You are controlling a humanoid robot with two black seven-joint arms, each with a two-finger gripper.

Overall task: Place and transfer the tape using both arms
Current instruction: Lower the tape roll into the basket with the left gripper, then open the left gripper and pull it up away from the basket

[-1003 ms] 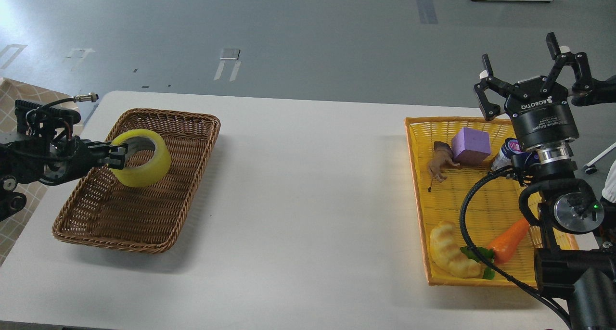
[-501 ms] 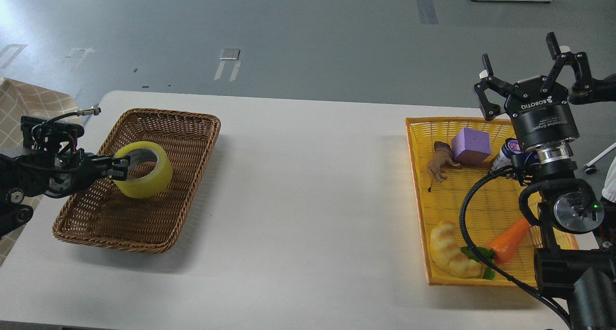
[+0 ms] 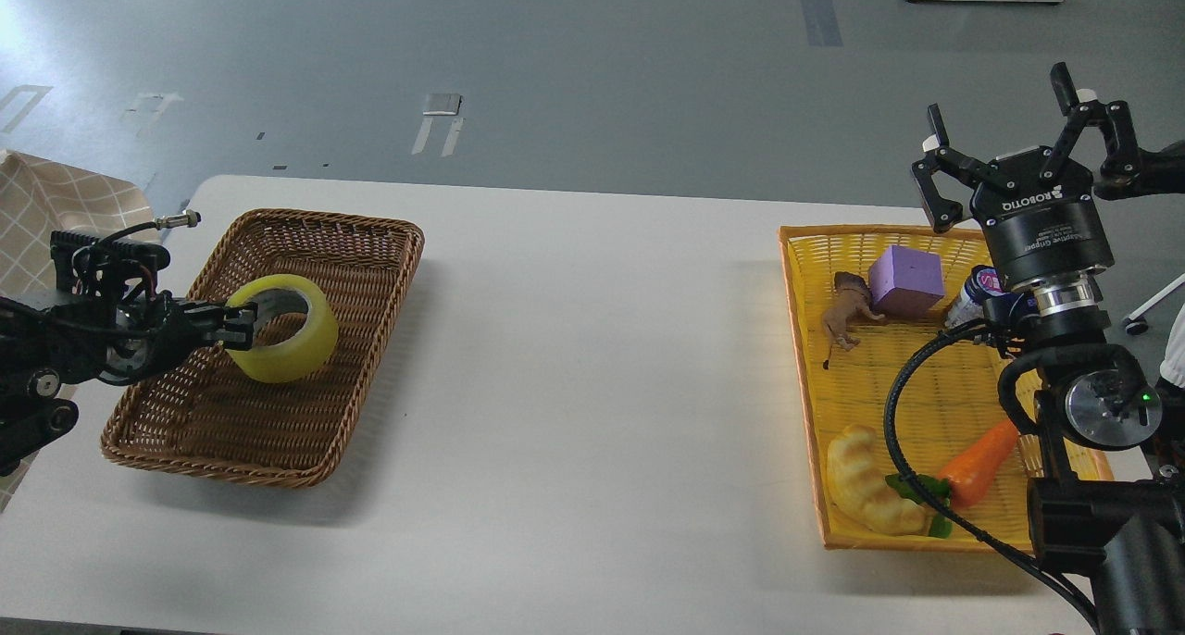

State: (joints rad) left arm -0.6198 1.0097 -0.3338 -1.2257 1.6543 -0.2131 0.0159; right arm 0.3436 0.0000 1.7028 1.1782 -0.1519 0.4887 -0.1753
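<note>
The tape [image 3: 289, 331] is a yellow roll with a grey-white core, low inside the brown wicker basket [image 3: 361, 274] at the left of the table. My left gripper [image 3: 236, 328] comes in from the left and is opening at the roll's near wall, one finger inside the core. I cannot tell if the roll rests on the basket floor. My right gripper [image 3: 1023, 149] is open and empty, fingers spread and pointing up, held high above the far right corner of the yellow tray [image 3: 810, 357].
The yellow tray holds a purple block [image 3: 905, 280], a toy animal [image 3: 847, 309], a small jar [image 3: 972, 294], a carrot [image 3: 979, 461] and a bread roll [image 3: 870, 491]. A patterned cloth [image 3: 46, 205] lies at the far left. The white table [image 3: 592, 357] spans between basket and tray.
My left gripper has lowered the tape into the wicker basket and shifted slightly right. The right arm has not moved.
</note>
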